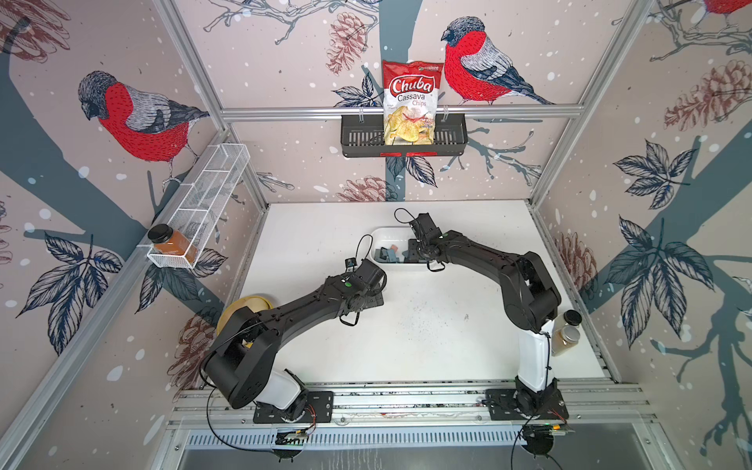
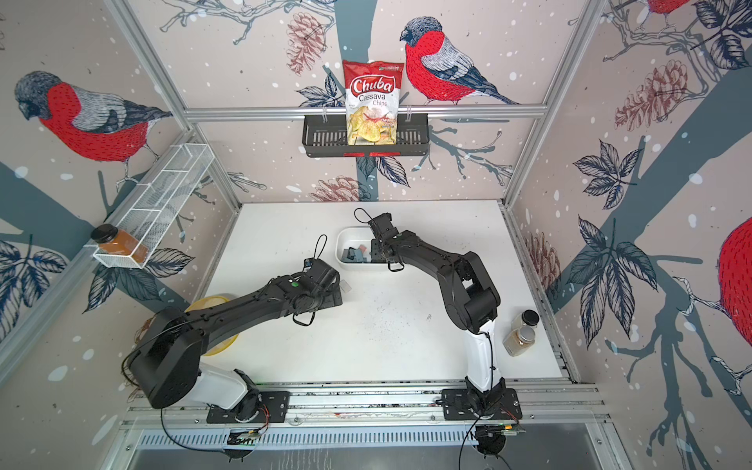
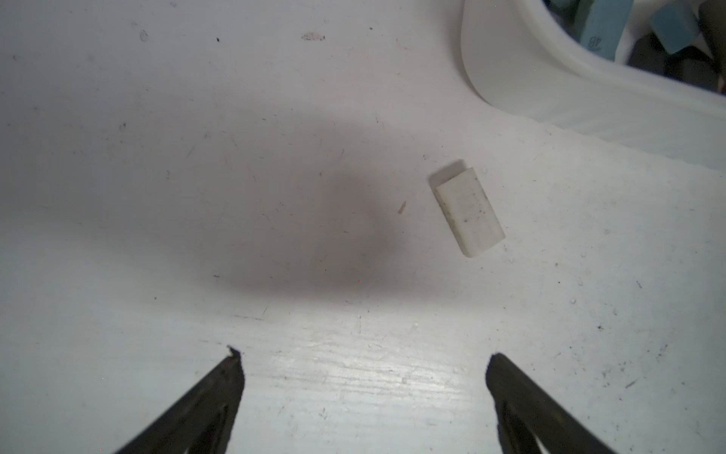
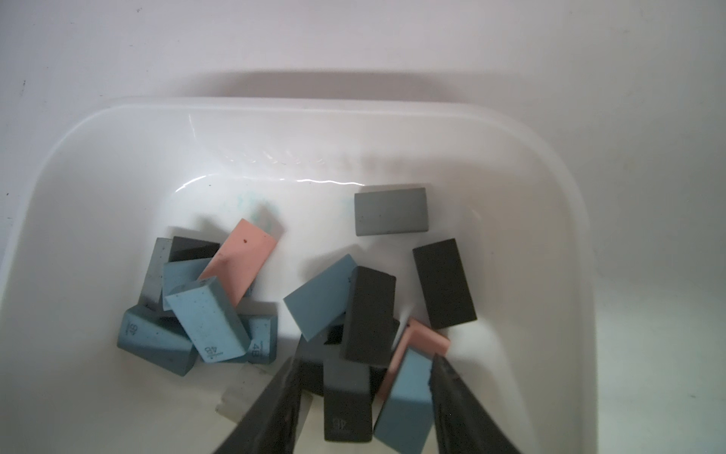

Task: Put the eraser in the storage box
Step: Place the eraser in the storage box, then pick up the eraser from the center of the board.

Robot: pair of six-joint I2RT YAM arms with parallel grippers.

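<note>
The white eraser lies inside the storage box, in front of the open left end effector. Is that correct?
No. The white eraser lies on the table, outside the storage box and apart from its wall; the left wrist view shows this. It is in front of the open left end effector, as stated.

Both are matte black with rounded joint housings, the left arm (image 1: 301,309) and the right arm (image 1: 484,250), each rising from a glossy white base link (image 1: 280,386) on a bolted black plate (image 1: 293,407). A green dot (image 1: 347,285) marks each wrist, with thin black cables (image 1: 349,324) looping nearby. The left gripper (image 3: 364,353) has dark, tapered fingers (image 3: 204,405).
</note>
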